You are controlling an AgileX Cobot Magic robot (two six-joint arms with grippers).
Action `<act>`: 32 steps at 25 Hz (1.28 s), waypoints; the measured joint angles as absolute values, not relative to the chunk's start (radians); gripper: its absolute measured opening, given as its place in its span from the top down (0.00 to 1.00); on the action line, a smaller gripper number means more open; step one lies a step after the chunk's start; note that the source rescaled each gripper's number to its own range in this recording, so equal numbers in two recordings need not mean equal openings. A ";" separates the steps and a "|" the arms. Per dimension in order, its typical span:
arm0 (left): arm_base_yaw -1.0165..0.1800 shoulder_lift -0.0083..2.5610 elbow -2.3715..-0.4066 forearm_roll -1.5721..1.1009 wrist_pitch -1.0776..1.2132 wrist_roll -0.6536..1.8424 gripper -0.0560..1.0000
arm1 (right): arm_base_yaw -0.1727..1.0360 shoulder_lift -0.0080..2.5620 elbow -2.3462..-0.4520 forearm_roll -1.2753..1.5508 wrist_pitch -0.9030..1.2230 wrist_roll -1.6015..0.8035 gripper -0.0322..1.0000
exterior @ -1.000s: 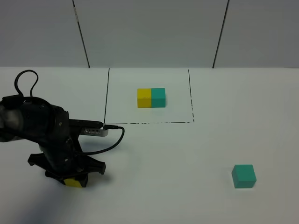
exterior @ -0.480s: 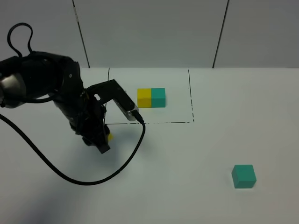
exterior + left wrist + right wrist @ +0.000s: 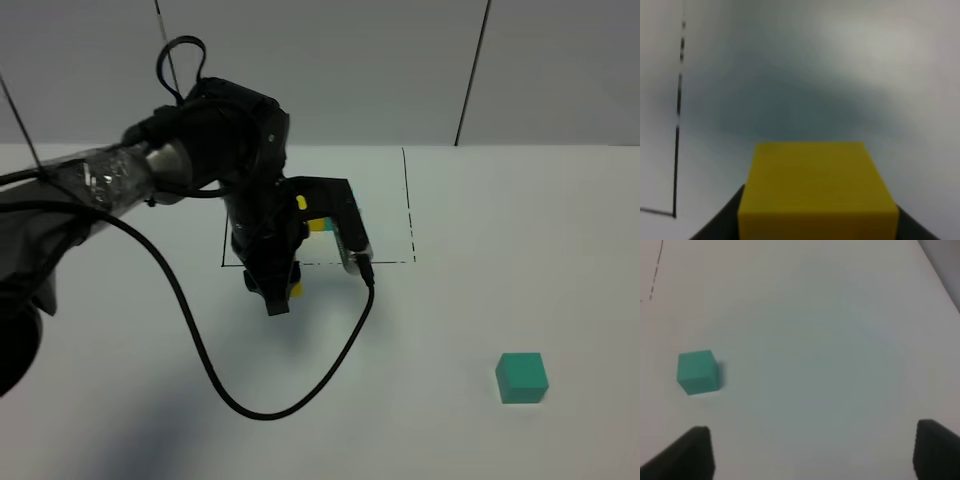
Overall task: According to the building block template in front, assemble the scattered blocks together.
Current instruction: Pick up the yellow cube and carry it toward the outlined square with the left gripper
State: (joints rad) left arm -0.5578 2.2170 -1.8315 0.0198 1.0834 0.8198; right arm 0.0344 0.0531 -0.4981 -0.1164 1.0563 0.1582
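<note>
The yellow cube (image 3: 817, 192) sits clamped between the jaws of my left gripper (image 3: 281, 294). In the left wrist view the dark fingers press on both its flanks. From the high camera it hangs just in front of the near dashed edge of the black drawn rectangle (image 3: 409, 210), toward that frame's left corner. Its underside is clear of the white tabletop (image 3: 450, 310).

The teal cube (image 3: 521, 377) lies loose, well apart on the right side. In the right wrist view my right gripper (image 3: 815, 455) is spread wide with nothing between its fingers, and the teal cube is off to one side of it.

The building block template (image 3: 319, 225) is mostly hidden behind my left arm, and only slivers of its colour show.

I judge this step to be placing the yellow half. To do it well I would:
- set it down flat, outside the frame, with its faces square to the dashed line;
- leave bare table on its right for the teal cube, since the template reads yellow left, teal right;
- release only once it rests on the table, then lift straight up so the fingers do not twist it.

The black cable (image 3: 290, 405) hangs in a loop from my left arm above the table and should stay out of the landing spot.
</note>
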 joint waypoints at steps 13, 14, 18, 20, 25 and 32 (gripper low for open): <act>-0.661 2.439 -2.013 0.020 1.107 0.930 0.95 | 0.034 0.053 -0.498 -0.116 1.056 0.158 0.36; -0.661 2.445 -2.013 0.020 1.109 0.932 0.95 | 0.034 0.053 -0.498 -0.116 1.056 0.158 0.36; -0.661 2.453 -2.013 0.021 1.108 0.933 0.95 | 0.034 0.053 -0.498 -0.116 1.056 0.158 0.36; -0.661 2.455 -2.013 0.021 1.102 0.934 0.95 | 0.034 0.053 -0.498 -0.116 1.056 0.158 0.36; -0.661 2.470 -2.018 0.021 1.094 0.934 0.95 | 0.034 0.053 -0.498 -0.116 1.056 0.158 0.36; -0.661 2.473 -2.021 0.021 1.094 0.934 0.95 | 0.034 0.053 -0.498 -0.116 1.056 0.157 0.36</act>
State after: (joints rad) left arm -0.6615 2.4729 -2.0211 0.0215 1.0943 0.9341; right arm 0.0344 0.0531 -0.4981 -0.1164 1.0563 0.1572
